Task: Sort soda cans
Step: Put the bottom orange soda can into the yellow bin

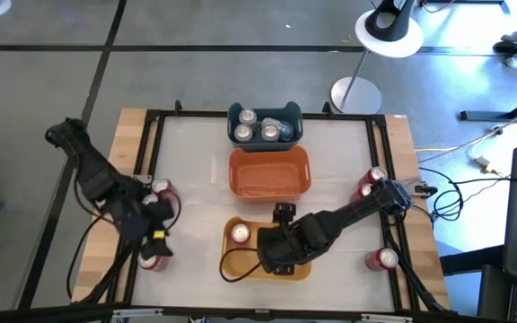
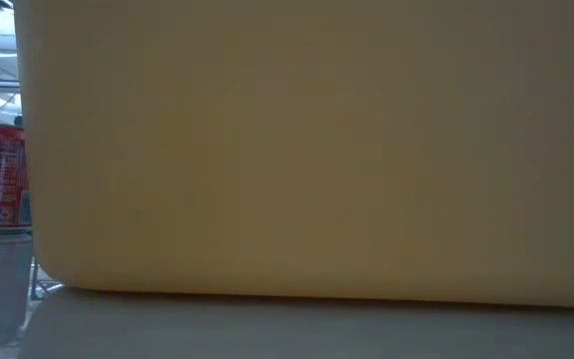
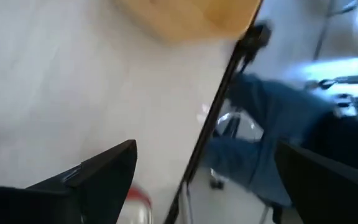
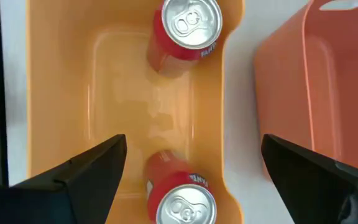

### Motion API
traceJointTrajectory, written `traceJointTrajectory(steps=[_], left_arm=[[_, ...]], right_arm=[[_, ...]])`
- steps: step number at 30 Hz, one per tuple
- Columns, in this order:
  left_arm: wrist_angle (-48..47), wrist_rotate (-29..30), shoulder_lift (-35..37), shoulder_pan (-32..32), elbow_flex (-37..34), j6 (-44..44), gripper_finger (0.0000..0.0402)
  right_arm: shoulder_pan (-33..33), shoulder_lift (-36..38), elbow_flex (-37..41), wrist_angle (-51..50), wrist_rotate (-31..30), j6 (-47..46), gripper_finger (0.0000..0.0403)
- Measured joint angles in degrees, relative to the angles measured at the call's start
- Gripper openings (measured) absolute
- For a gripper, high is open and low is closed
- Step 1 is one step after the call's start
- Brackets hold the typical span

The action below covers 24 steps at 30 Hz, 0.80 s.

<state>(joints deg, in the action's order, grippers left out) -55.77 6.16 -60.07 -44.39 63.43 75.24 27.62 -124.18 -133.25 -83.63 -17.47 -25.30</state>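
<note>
Soda cans (image 4: 188, 28) stand upright in the yellow bin (image 4: 61, 93); the right hand (image 4: 191, 168) hovers wide open, empty. Lowering carelessly, its fingers could topple the nearer can.

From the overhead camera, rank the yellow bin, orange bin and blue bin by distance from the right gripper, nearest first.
1. Yellow bin: directly under the open right gripper, near table edge.
2. Orange bin: middle of the table, just beyond the yellow one.
3. Blue bin: far edge, holding cans.
</note>
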Motion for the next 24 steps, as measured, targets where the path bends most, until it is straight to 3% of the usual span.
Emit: traceJointTrajectory(steps=[8,24], left_arm=[[-9.3,-0.4,-7.5,-11.1,-0.1,15.9,0.0366],[-12.7,-2.6,-16.7,-16.4,-0.6,16.1,0.0366]], right_arm=[[-0.4,0.0,0.0,0.1,-1.0,0.3,0.0371],[-0.6,-0.3,0.0,1.0,1.8,0.0,0.0372]])
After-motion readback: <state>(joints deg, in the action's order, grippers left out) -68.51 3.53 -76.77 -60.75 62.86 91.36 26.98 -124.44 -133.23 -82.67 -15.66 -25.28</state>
